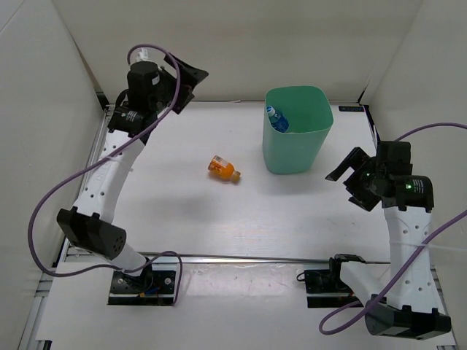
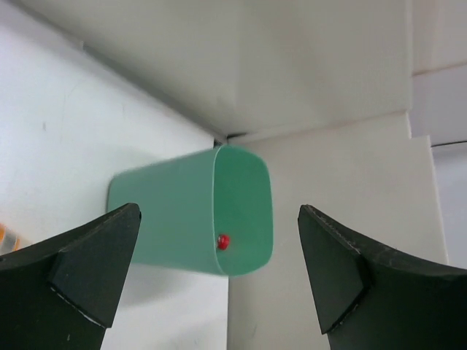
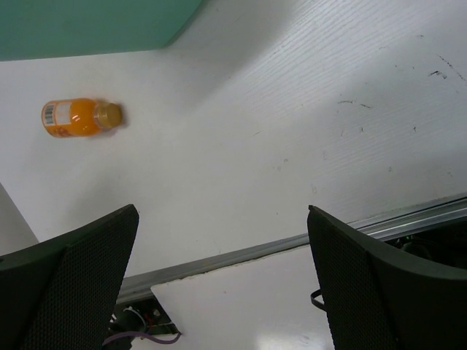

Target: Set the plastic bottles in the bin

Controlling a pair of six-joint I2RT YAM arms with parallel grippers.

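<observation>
Mint-green bin [image 1: 295, 146]: stood upright on the white table [image 1: 182, 211], well apart from both grippers. In the left wrist view its open mouth is framed between the two jaws, far ahead of them. In the right wrist view only a corner of its wall is seen, beyond the jaw at the left of that view.
Blue-label bottle [image 1: 277, 120]: lodged inside the bin, against the wall on the left gripper's side, cap uppermost.
Red cap [image 2: 223, 241]: seen low inside the bin through its mouth, between the left gripper's jaws and far ahead; its bottle cannot be made out.
Orange bottle [image 1: 224, 168]: laid on its side on the table, just beside the bin, apart from both grippers. In the right wrist view it is seen ahead of the jaw at the left.
Left gripper [image 1: 188, 86]: raised at the far left corner; jaws spread wide, nothing held between them.
Right gripper [image 1: 349, 177]: held beside the bin; jaws spread wide, only bare table between them.
</observation>
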